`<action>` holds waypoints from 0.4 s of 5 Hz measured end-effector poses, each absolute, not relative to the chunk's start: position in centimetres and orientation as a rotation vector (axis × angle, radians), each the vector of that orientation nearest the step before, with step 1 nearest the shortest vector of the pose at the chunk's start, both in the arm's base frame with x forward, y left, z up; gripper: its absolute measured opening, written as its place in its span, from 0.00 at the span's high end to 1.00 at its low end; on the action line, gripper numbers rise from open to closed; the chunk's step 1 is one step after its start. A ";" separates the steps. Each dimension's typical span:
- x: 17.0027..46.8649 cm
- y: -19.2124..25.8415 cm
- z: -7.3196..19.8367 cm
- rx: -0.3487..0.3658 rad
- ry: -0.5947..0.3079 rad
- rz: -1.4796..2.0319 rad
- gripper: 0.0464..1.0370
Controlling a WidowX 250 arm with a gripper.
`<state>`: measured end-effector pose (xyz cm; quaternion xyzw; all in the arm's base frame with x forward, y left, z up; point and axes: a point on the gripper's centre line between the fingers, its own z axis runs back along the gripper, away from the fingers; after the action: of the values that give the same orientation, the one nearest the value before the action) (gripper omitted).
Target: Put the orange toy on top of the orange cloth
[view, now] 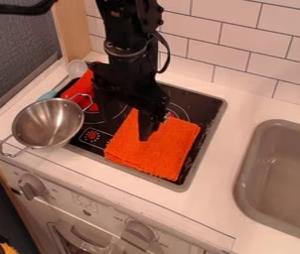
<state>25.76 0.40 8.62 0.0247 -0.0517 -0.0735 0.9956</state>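
My gripper (121,127) hangs over the stovetop with its two fingers spread apart, the right one in front of the cloth and the left one over the black cooktop. The orange cloth (154,155) lies folded flat on the front right of the stove. A red-orange object (80,88) rests at the stove's back left, behind and left of the gripper and partly hidden by the arm; whether it is the toy I cannot tell. I see nothing held between the fingers.
A metal bowl-like strainer (46,123) with wire handles stands at the stove's left edge. Behind it lies a spoon (77,69) with a blue handle. The grey sink (246,171) is at the right, and a tiled wall (236,49) rises behind.
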 end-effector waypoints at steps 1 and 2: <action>25.6 0.4 7.9 0.040 -0.076 -0.146 0.04; 27.2 4.4 8.0 0.022 -0.093 -0.048 0.04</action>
<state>27.25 4.38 8.04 0.0110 -0.0463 -0.0239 0.9986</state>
